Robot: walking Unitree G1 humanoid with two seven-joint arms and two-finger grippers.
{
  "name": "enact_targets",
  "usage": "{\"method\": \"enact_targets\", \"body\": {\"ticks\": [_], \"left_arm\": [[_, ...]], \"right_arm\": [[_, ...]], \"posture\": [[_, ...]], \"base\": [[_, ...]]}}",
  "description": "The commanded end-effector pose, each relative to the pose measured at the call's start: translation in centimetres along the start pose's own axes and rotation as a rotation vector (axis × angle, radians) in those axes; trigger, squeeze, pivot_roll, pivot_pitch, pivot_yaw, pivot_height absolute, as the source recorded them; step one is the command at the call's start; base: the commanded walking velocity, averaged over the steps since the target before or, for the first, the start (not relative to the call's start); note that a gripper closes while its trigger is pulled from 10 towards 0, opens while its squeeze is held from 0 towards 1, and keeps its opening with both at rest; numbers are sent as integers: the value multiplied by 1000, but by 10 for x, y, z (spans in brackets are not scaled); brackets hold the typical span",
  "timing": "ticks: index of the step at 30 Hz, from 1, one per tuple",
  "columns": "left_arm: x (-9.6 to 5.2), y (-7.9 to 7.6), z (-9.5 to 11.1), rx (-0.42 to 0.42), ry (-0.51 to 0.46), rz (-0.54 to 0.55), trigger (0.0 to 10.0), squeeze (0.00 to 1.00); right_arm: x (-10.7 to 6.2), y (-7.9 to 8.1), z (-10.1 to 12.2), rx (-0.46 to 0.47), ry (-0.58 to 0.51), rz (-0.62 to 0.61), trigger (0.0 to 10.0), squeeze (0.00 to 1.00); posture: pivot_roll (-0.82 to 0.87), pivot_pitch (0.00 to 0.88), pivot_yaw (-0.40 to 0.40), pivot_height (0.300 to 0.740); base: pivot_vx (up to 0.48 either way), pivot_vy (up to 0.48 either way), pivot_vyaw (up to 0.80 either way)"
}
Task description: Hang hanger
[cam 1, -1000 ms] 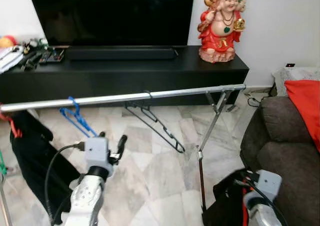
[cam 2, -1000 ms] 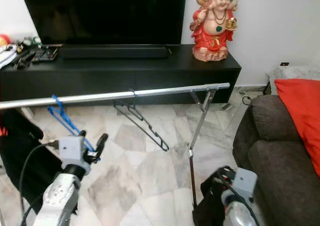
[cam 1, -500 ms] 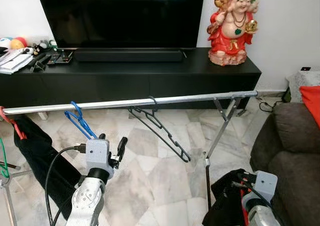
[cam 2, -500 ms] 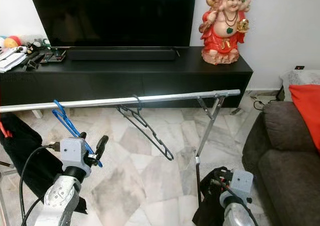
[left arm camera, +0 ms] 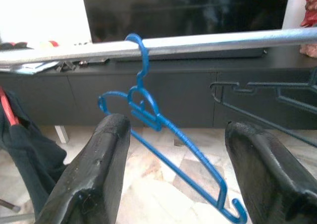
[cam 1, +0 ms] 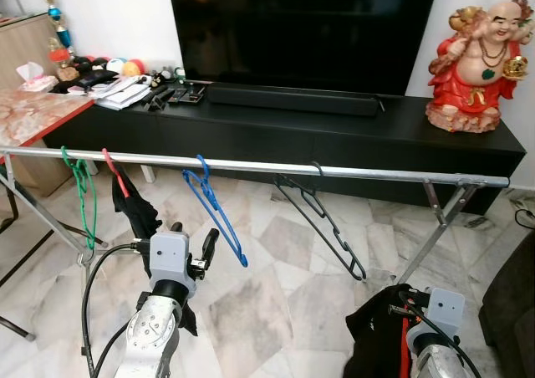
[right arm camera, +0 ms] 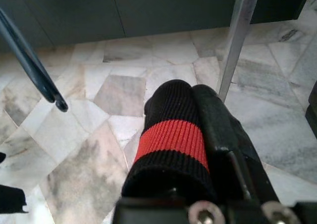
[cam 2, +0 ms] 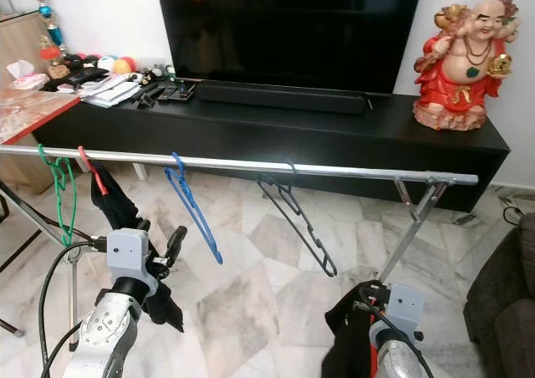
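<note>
The blue hanger (cam 1: 216, 213) hung by its hook on the rail (cam 1: 251, 166), its long axis slanting down from the hook toward the robot's right, with the small end hook lowest. The left claw (left arm camera: 173, 179) sat just before it, fingers (left arm camera: 94, 174) spread wide and holding nothing, the hanger showing between them without touching. Along the rail to the left hung a red hanger (cam 1: 117, 175) carrying a black garment (cam 1: 140, 215), then a green hanger (cam 1: 82, 196); to the right a black hanger (cam 1: 322, 227) slanted the same way. The right claw (right arm camera: 198, 135), well above the floor (cam 1: 276, 303), was clamped on black cloth (right arm camera: 168, 144) with a red band. Behind stood the black counter (cam 1: 334, 135).
</note>
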State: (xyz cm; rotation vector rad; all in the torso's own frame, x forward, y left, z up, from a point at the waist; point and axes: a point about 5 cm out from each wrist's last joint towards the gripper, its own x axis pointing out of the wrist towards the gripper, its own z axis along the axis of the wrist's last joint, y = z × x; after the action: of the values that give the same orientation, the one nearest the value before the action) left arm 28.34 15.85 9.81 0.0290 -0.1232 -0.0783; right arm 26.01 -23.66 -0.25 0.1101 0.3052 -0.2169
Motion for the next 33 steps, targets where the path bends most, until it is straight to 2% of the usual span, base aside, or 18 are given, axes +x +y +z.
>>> {"method": "enact_targets", "body": {"ticks": [1, 6, 8, 14, 17, 22, 26, 28, 33], "left_arm": [[2, -1, 1, -1, 0, -11, 10000, 0], [2, -2, 1, -3, -1, -12, 10000, 0], [2, -2, 2, -5, -3, -4, 10000, 0], [1, 1, 2, -2, -4, 14, 10000, 0], [1, 1, 1, 1, 1, 22, 10000, 0], [3, 1, 3, 1, -4, 22, 10000, 0], [4, 2, 5, 2, -9, 20, 10000, 0], [5, 2, 5, 3, -13, 17, 10000, 0], [5, 2, 6, 3, -14, 13, 10000, 0]], "right_arm": [[1, -3, 0, 7, 16, -18, 10000, 0], [0, -4, -4, 6, 34, -22, 10000, 0], [-3, -3, -11, -27, 68, 4, 10000, 0], [-10, -6, -25, -40, 129, 3, 10000, 0], [-18, -8, -42, -42, 226, 6, 10000, 0], [-25, -14, -52, -50, 285, -6, 10000, 0], [-26, -17, -54, -34, 290, -42, 10000, 0], [-24, -17, -50, 4, 261, -65, 10000, 0], [-22, -13, -47, 1, 235, -58, 10000, 0]], "posture": [[-3, 0, 16, 740], [-1, 0, 14, 740], [11, 8, 9, 740], [10, 14, 11, 740], [7, 14, 16, 740], [9, 19, 25, 740], [8, 18, 29, 740], [9, 17, 31, 740], [11, 18, 35, 740]], "base": [[0, 0, 0], [0, 0, 0], [0, 0, 0], [0, 0, 619], [0, 0, 0], [0, 0, 0], [0, 0, 0], [0, 0, 0], [0, 0, 0]]}}
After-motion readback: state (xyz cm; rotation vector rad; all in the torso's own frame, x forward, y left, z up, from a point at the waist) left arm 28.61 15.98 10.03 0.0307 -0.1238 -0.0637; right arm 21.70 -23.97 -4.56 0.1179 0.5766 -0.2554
